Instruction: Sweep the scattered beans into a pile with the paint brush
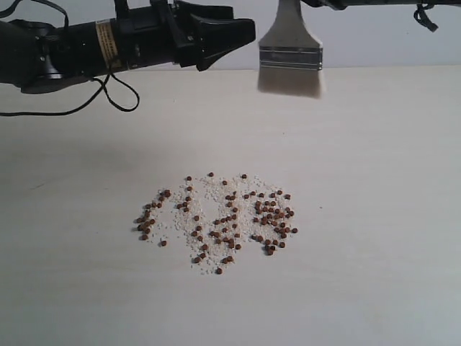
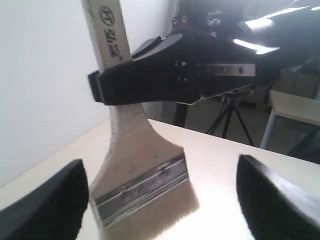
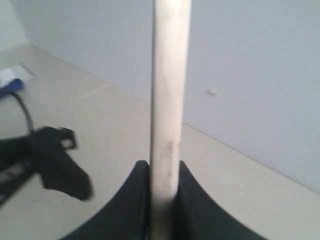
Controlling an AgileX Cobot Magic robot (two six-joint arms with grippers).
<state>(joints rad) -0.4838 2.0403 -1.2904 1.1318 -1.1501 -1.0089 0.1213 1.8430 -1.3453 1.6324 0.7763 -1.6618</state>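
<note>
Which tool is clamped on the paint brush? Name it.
The right tool: its jaws are pinched tight on the handle of the paint brush. The left tool stands wide open near the brush, gripping nothing.

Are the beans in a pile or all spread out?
Spread out: the beans lie scattered in loose patches on the table, none heaped.

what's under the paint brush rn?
Bare table only; the beans lie nearer the camera. The paint brush bristles hang well above the patch right beneath them.
</note>
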